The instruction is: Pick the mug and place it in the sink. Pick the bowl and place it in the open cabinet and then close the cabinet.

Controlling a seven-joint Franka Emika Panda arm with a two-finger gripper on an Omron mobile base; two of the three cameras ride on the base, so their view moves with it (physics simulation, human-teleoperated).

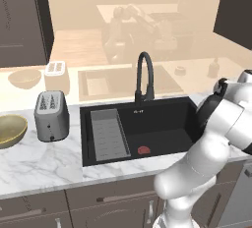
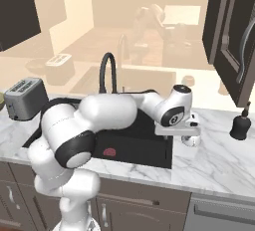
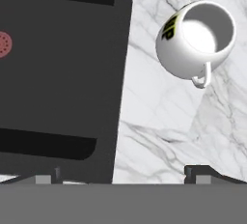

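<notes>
The small white mug [image 3: 195, 39] stands upright on the marble just right of the sink, its loop handle turned toward my hand and its mouth open to the camera. My gripper [image 3: 125, 177] hovers above the counter beside it, open, with nothing between its fingertips [image 3: 202, 172]. From the right base view the gripper [image 2: 192, 131] hangs right over the mug [image 2: 189, 141], partly hiding it. The black sink [image 1: 162, 124] has a red drain [image 1: 143, 150] and a ribbed tray [image 1: 109, 136]. At the far left lies the olive-tan bowl [image 1: 10, 129]. The dark cabinet [image 2: 234, 41] hangs upper right, one door swung open.
A grey toaster [image 1: 51, 116] stands between bowl and sink. The black gooseneck faucet [image 1: 144, 77] rises behind the basin. A dark soap dispenser [image 2: 240, 125] sits on the counter right of the mug, below the open cabinet door. My arm arcs across the sink's right half.
</notes>
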